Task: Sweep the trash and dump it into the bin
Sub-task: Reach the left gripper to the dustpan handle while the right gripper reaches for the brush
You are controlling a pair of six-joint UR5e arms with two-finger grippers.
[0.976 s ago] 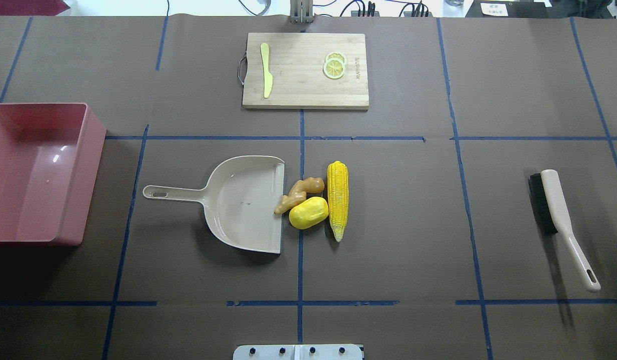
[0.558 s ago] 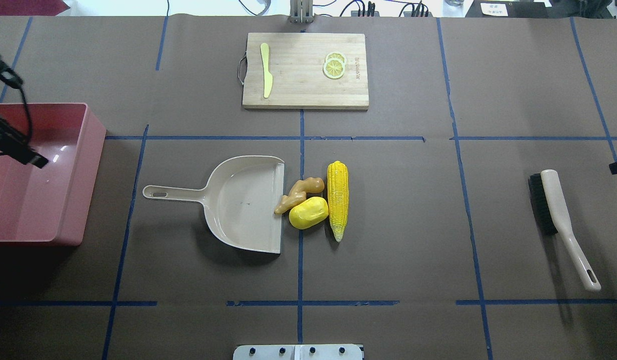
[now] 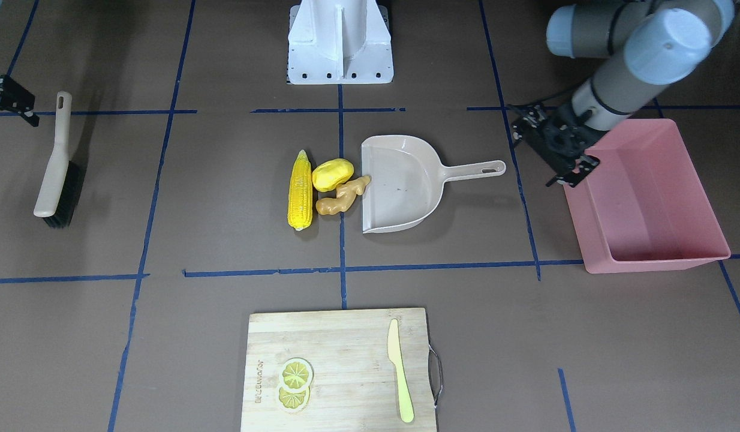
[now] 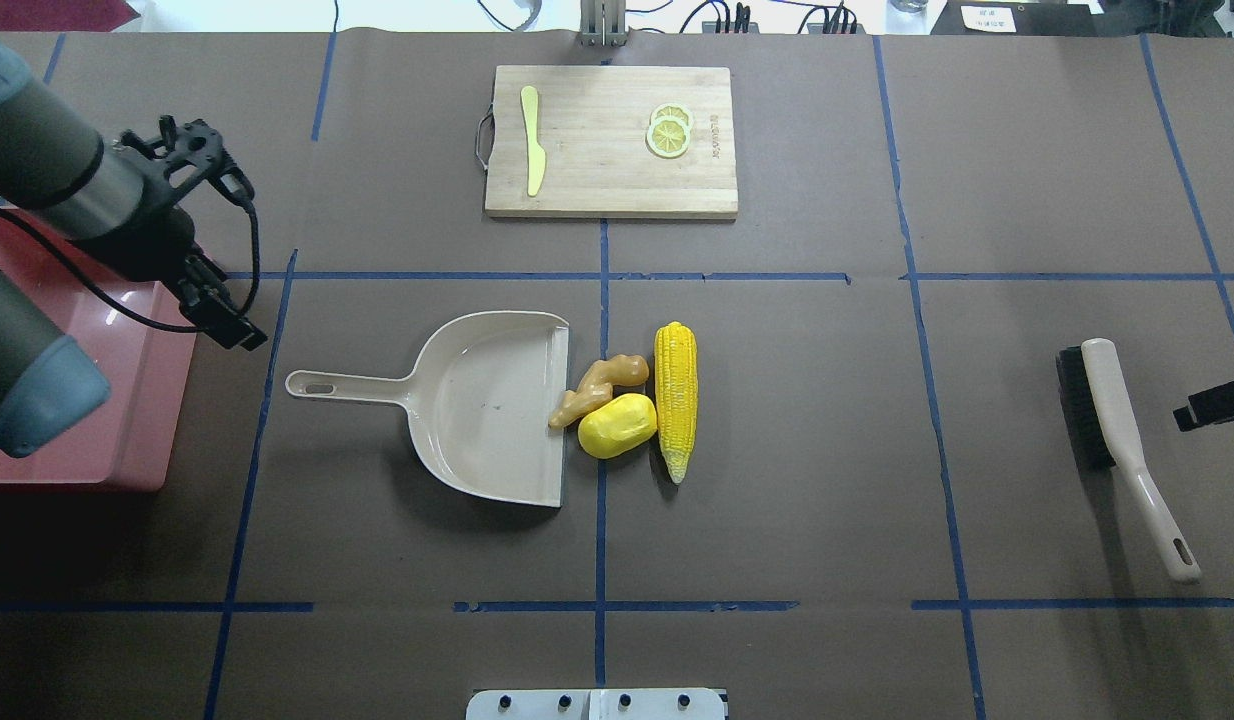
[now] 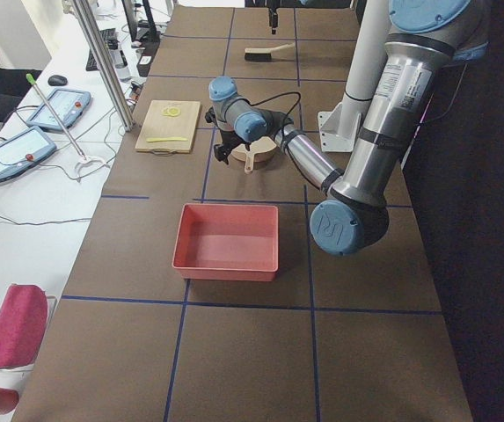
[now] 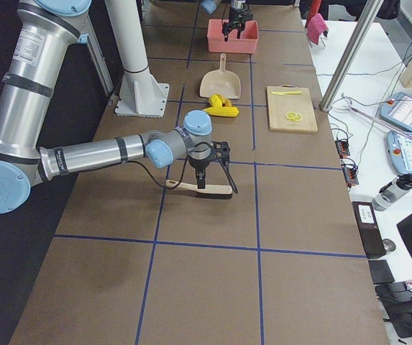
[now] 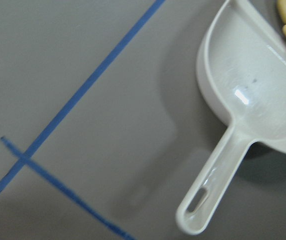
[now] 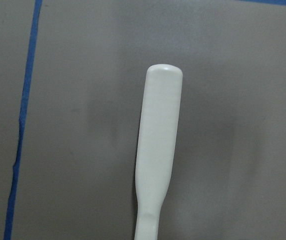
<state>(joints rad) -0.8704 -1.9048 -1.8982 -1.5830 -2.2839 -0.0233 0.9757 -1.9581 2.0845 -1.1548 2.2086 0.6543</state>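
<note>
1. At mid-bench [image 4: 777, 500] the trash [image 4: 622, 405] lies bunched at the open mouth of the dustpan [image 4: 487, 405]. The ginger [image 4: 597, 388] has one end at the lip, the potato [image 4: 617, 425] is just beside it, and the corn [image 4: 675, 400] lies outermost, parallel to the lip. Judgement: grouped this way, one stroke toward the dustpan should carry all three in.
2. The dustpan handle [image 7: 217, 180] points toward the bin [image 3: 646, 204]. The bin stands at the bench end on the robot's left, well apart from the trash and holding none of it. Judgement: this gives the left arm a short carry from handle to bin.
3. The left claw [image 3: 553, 147] hangs by the bin corner nearest the dustpan, jaws apart, holding nothing. Its wrist view takes in the handle. Judgement: it is lining up on the handle, both to steady the dustpan and to lift it later.
4. The brush [image 4: 1117, 440] lies flat on the robot's right, well apart from the trash, bristles on the trash side. The right claw [image 6: 216, 183] hovers over it without touching. Its jaws appear apart in the side view, and it holds nothing.
5. The board [image 4: 597, 170] with the knife [image 4: 532, 140] and lemon slices [image 4: 668, 133] sits at the far edge, outside the sweep line.
6. Status: sweeping has not begun. Risks: the rounded potato and the corn may roll aside, and an unheld dustpan may slide under the push.
</note>
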